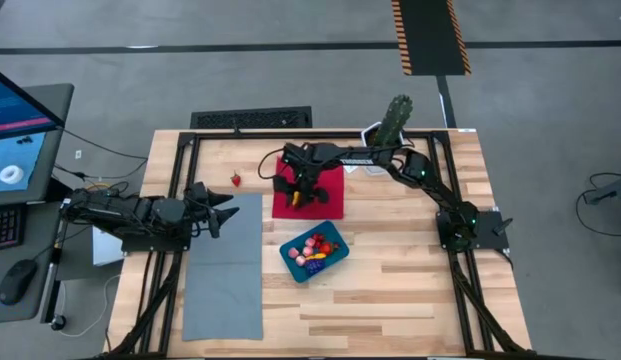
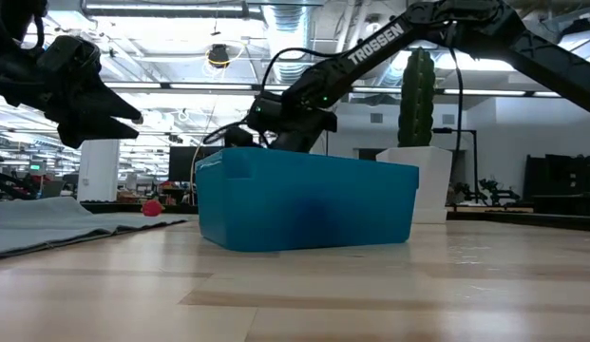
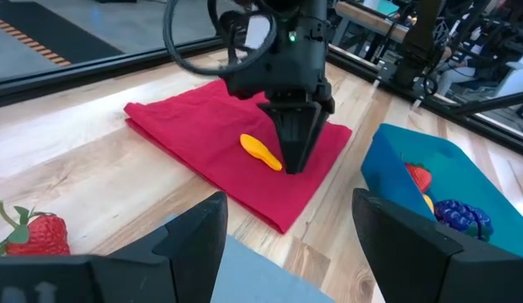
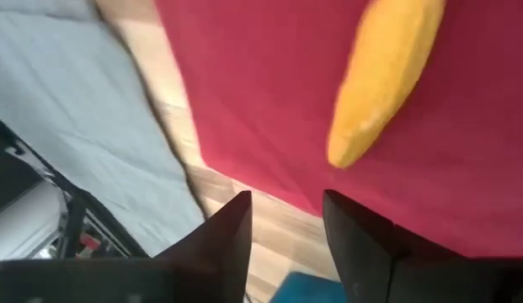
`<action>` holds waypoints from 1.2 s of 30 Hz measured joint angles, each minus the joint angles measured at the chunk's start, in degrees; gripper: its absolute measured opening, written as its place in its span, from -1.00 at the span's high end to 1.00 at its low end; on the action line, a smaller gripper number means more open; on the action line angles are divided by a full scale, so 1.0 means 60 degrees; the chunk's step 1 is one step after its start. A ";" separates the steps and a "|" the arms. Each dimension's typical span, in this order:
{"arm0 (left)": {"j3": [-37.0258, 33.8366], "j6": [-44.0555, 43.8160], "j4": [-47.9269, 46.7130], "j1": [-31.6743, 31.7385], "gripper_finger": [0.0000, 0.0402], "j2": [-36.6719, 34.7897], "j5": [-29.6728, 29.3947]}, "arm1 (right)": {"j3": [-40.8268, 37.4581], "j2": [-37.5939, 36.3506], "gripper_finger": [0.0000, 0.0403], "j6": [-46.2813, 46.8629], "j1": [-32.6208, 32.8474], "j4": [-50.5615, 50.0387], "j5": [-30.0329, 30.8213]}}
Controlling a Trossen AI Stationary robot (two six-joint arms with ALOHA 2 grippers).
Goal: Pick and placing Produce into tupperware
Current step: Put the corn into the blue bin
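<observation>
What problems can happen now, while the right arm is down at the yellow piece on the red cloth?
1. In the right wrist view the yellow banana piece lies beside the right gripper, not between its jaws, so they may close on nothing.
2. The jaws stand down at the red cloth; they could pinch or drag it.
3. The strawberry lies alone on the wood, away from the tupperware, near the waiting left gripper; it could be forgotten.

White "TROSSEN" lettering showing along dark arm link [image 2: 375, 46], upper middle of low view, running diagonally upward to right. Monitor [image 1: 15, 130] glowing at left edge of high view, its screen content too small for reading. Nothing else legible showing in other views.
</observation>
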 joint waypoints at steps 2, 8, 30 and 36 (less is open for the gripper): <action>0.0000 -0.0004 0.0000 0.0000 -0.22 0.0000 0.0007 | 0.0149 -0.0007 0.15 0.0045 0.0000 0.0032 0.0244; 0.0000 -0.0061 -0.0003 0.0000 -0.22 0.0000 0.0079 | 0.0376 -0.0007 -0.03 -0.0113 0.0015 -0.0400 0.1478; 0.0000 -0.0267 -0.0011 -0.1263 -0.22 0.0004 -0.0603 | 0.0406 -0.0029 0.20 -0.0962 0.0044 -0.1403 0.2592; 0.0000 -0.0313 -0.0010 -0.1553 -0.22 0.0004 -0.0737 | 0.0406 -0.0029 0.33 -0.0965 0.0036 -0.1425 0.2509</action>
